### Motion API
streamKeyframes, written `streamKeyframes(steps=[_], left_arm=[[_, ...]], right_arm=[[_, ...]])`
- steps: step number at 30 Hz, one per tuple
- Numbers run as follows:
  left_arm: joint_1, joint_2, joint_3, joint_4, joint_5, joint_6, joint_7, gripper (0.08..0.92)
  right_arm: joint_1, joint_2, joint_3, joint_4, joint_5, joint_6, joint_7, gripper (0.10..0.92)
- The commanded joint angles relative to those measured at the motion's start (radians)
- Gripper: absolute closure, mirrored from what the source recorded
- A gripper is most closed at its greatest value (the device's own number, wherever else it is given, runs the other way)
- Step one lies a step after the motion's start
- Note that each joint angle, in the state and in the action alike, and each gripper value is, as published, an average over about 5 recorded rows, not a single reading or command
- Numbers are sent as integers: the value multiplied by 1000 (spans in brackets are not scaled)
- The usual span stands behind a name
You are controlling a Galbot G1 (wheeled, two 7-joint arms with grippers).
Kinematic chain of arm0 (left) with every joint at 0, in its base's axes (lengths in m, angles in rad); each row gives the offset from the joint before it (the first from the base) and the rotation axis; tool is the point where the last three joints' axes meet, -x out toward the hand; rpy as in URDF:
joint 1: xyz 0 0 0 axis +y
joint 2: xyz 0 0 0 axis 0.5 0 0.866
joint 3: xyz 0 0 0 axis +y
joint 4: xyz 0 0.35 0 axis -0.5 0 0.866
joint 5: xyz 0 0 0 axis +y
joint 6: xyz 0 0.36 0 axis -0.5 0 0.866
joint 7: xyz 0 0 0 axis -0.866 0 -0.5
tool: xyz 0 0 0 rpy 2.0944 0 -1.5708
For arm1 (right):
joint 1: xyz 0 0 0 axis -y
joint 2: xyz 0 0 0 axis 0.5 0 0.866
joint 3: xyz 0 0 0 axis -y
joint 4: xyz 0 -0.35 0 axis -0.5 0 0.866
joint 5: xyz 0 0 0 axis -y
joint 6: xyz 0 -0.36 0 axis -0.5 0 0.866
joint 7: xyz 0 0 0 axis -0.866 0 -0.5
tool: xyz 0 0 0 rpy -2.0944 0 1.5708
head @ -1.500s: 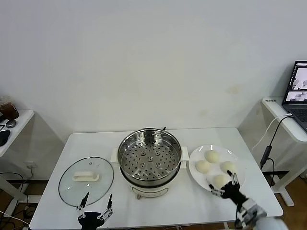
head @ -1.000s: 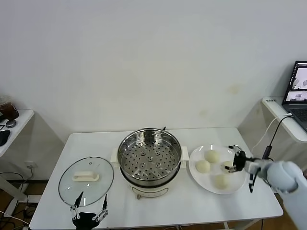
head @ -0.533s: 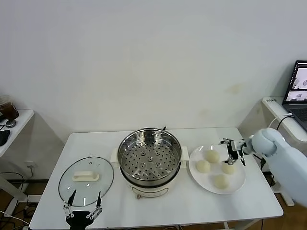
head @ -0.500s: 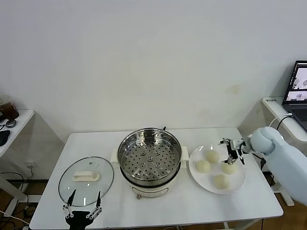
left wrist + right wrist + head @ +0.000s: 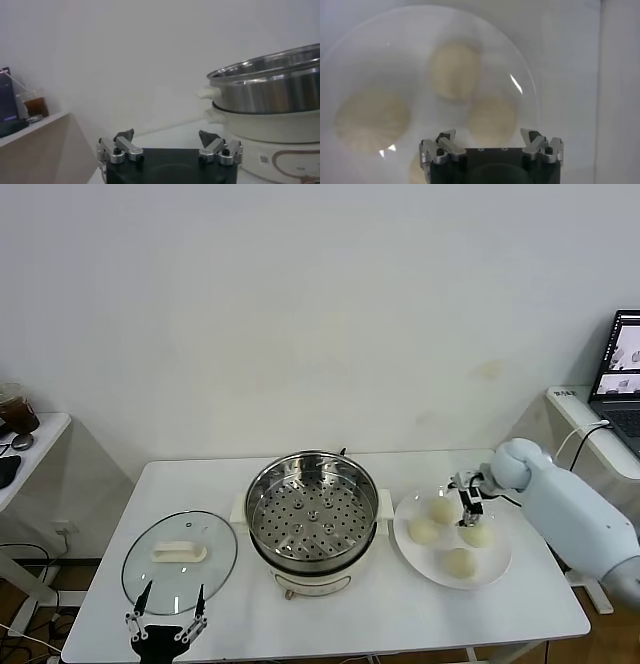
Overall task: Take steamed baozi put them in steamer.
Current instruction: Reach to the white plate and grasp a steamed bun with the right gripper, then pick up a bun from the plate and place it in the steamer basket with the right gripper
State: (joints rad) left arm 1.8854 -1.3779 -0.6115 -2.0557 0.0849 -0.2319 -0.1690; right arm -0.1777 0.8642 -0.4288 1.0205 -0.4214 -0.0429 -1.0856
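Several cream-white baozi (image 5: pixel 441 509) lie on a white plate (image 5: pixel 499 561) to the right of the steamer (image 5: pixel 312 509), a shiny steel pot with an empty perforated tray on a white base. My right gripper (image 5: pixel 466 498) hovers open over the far part of the plate, above the baozi and holding nothing. The right wrist view looks down on the plate (image 5: pixel 370 55), where one baozi (image 5: pixel 492 117) lies between the spread fingers of the right gripper (image 5: pixel 490 136). My left gripper (image 5: pixel 165 624) hangs open and empty at the table's front left edge; the left wrist view shows the steamer (image 5: pixel 270 95) beyond the left gripper (image 5: pixel 167 135).
A round glass lid (image 5: pixel 180 561) with a white handle lies flat on the table left of the steamer. A side table (image 5: pixel 25 444) with a cup stands at far left. A desk with a laptop (image 5: pixel 620 374) stands at far right.
My right arm swung down from the table's front edge to a spot over the far side of the plate. My left gripper drifted a little left along the front edge. Both stayed open.
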Motion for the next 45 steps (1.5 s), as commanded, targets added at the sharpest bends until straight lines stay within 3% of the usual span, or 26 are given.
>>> streamKeyframes(steps=[1, 10, 23, 35, 45], left_arm=[[2, 3, -8, 2, -4, -5, -2, 177], [-2, 3, -9, -2, -7, -5, -4, 177], [-3, 3, -16, -4, -10, -4, -3, 177], [-12, 19, -25, -1, -24, -2, 2, 177], [-28, 31, -33, 2, -50, -4, 4, 177]], right_arm=[[52, 85, -72, -119, -40, -4, 6, 203], [46, 112, -76, -132, -54, -20, 18, 224], [86, 64, -132, -65, 21, -40, -9, 466], [423, -80, -346, 179, 333, -54, -44, 523], [770, 55, -573, 248, 591, 26, -68, 517]])
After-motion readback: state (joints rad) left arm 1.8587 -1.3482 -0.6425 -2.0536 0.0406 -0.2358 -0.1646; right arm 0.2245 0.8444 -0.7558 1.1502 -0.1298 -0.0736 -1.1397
